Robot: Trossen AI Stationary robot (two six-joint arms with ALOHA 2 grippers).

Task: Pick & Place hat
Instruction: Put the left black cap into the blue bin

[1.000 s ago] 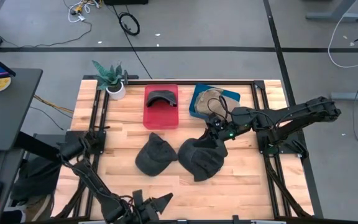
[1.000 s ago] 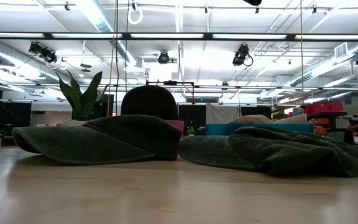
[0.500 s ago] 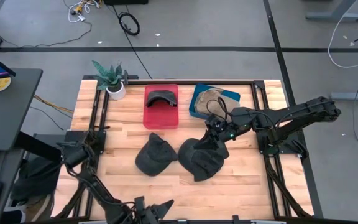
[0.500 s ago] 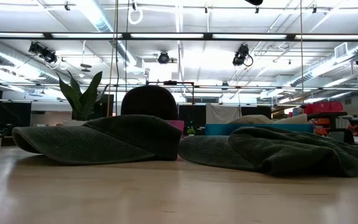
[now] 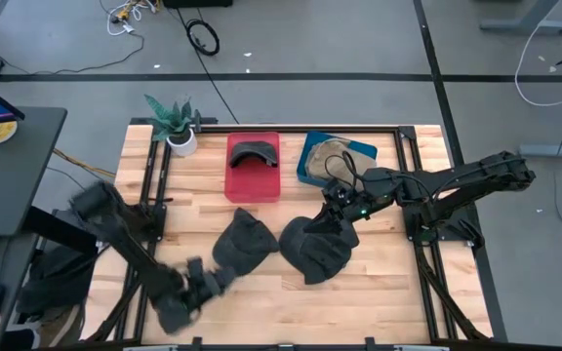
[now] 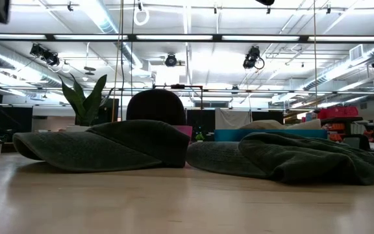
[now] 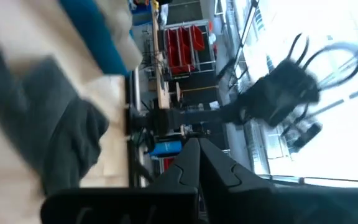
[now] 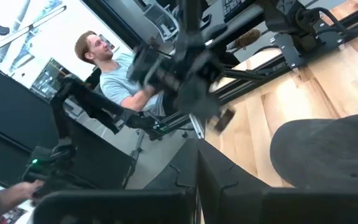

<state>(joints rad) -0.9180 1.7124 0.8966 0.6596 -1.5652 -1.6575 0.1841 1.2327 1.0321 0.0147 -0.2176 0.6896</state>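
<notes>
1. Since the earlier frame our left gripper [image 5: 195,285] has swung up from the table's near edge, fingers shut and empty, high beside the left hat [image 5: 240,242]; our right gripper [image 5: 340,207], shut too, hovers high above the right hat [image 5: 315,249].
2. We are too high to shove the left hat with closed jaws.
3. Both hats lie dark, slumped, mid-table, just beside each other.

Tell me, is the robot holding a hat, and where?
No hat looks held. The right gripper is shut high above the dark hat; the left gripper is shut and empty.
</notes>
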